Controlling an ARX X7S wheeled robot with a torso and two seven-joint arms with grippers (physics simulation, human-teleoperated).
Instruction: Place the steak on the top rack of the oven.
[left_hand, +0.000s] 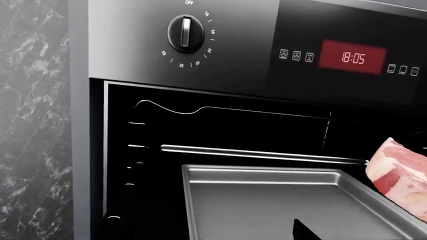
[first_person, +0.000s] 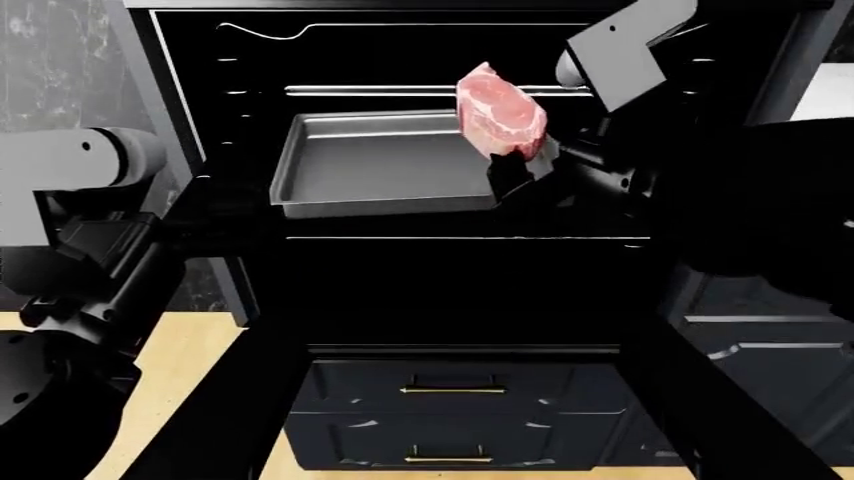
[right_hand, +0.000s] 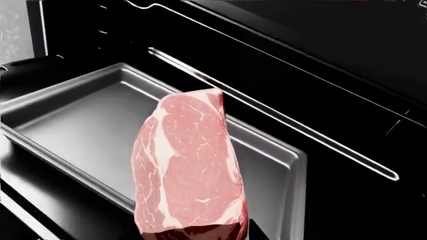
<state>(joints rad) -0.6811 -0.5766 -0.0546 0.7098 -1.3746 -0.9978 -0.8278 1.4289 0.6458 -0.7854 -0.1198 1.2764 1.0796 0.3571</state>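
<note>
Dark marble wall (left_hand: 33, 100) frames the black oven (first_person: 400, 60) in front of me, its door dropped open and its cavity wide and unlit. Above the opening sit a dial (left_hand: 185, 33) and a red clock display (left_hand: 353, 57). A thin wire rack bar (right_hand: 267, 112) crosses the cavity high up, and below it a steel baking tray (first_person: 367, 165) juts out past the oven's front edge. Under the oven, drawers with brass handles (first_person: 451, 389) show over a pale wood floor (first_person: 200, 380).

My right claw (first_person: 514, 170) is closed on the steak (first_person: 499, 112), gripping its lower end so the slab stands upright over the tray's right front corner, level with the rack bar but outside the cavity. My left claw is out of sight; I cannot tell its state.

I judge this the carry-in step. Next I need to reach forward and lay the meat flat on the steel tray, clearing its rim.
</note>
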